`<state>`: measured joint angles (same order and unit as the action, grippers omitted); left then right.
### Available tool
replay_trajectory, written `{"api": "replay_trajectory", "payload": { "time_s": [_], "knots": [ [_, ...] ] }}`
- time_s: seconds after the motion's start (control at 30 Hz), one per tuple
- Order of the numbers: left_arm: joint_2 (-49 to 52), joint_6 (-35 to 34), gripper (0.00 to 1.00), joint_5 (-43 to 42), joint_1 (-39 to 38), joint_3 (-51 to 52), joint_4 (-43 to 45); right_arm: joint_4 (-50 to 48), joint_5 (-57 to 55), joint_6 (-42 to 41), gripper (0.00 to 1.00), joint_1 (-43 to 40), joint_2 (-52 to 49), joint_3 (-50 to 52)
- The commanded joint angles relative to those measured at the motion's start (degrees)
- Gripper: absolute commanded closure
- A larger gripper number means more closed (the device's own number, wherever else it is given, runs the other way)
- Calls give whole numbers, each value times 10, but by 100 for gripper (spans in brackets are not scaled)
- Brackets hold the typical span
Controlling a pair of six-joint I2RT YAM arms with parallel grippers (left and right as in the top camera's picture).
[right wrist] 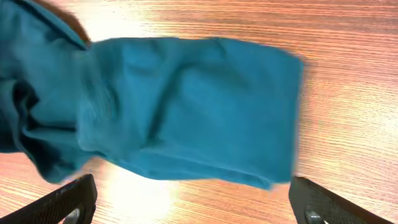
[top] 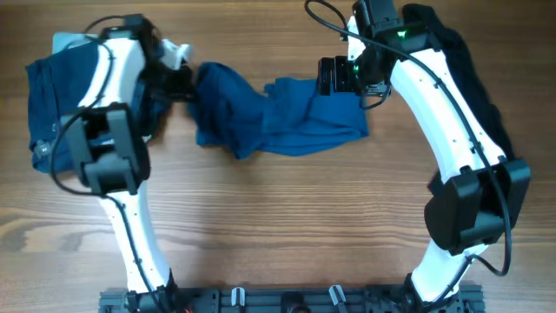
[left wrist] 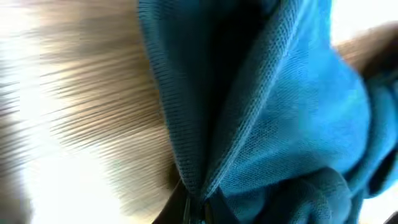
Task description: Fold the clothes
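Lying crumpled on wood-grain table (top: 287, 217), blue garment (top: 287, 122), left fingers (left wrist: 176, 210) clenched on it, right fingers (right wrist: 62, 202) spread open

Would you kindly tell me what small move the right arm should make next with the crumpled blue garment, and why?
Probably lower the right hand onto the right end of the blue garment and close it. The left hand pinches the bunched left end, while the right hand hangs open above crumpled cloth; a second grip would let both arms stretch it flat.
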<state>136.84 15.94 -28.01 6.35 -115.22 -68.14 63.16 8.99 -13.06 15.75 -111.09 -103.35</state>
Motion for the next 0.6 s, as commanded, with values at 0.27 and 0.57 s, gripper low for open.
{"api": "replay_trajectory", "payload": {
  "time_s": [0.27,0.57],
  "knots": [
    [-174,-15,96,1,-4,-1,9,-9,7,3,0,-7,5,-8],
    [-193,-120,96,2,-205,-1,143,-2,64,-19,2,-114,64,-8]
  ]
}}
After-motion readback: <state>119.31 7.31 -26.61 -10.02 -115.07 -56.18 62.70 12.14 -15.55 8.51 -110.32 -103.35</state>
